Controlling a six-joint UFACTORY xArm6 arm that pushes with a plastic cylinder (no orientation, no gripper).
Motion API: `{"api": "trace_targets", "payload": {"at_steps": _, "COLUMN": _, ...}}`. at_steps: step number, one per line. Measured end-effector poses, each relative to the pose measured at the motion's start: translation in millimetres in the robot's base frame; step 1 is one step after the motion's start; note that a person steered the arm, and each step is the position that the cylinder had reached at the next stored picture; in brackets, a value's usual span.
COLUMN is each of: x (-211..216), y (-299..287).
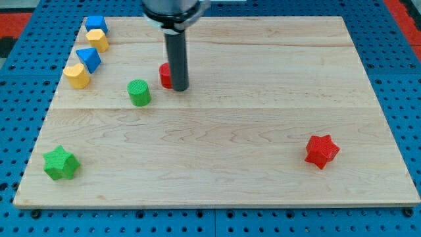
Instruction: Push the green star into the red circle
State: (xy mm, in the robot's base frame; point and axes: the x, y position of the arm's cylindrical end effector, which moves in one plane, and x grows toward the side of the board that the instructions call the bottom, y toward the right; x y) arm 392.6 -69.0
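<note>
The green star [60,163] lies near the board's lower left corner. The red circle [166,75] sits in the upper middle-left of the board, partly hidden behind the dark rod. My tip [180,89] rests on the board right against the red circle's right side, far up and to the right of the green star.
A green circle [139,92] lies left of the red circle. A blue cube [96,24], a yellow block [97,39], a blue triangle [88,59] and a yellow block [77,76] line the upper left edge. A red star [321,151] is at the lower right.
</note>
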Motion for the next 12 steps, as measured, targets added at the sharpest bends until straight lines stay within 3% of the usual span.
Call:
{"api": "trace_targets", "payload": {"at_steps": 3, "x": -27, "y": 42}}
{"api": "trace_targets", "payload": {"at_steps": 4, "x": -48, "y": 20}}
{"api": "trace_targets", "payload": {"at_steps": 7, "x": -44, "y": -22}}
{"api": "trace_targets", "payload": {"at_steps": 8, "x": 23, "y": 36}}
{"api": "trace_targets", "payload": {"at_steps": 9, "x": 137, "y": 29}}
{"api": "trace_targets", "payload": {"at_steps": 10, "x": 216, "y": -56}}
{"api": "trace_targets", "payload": {"at_steps": 11, "x": 207, "y": -150}}
{"api": "trace_targets", "payload": {"at_steps": 12, "x": 170, "y": -176}}
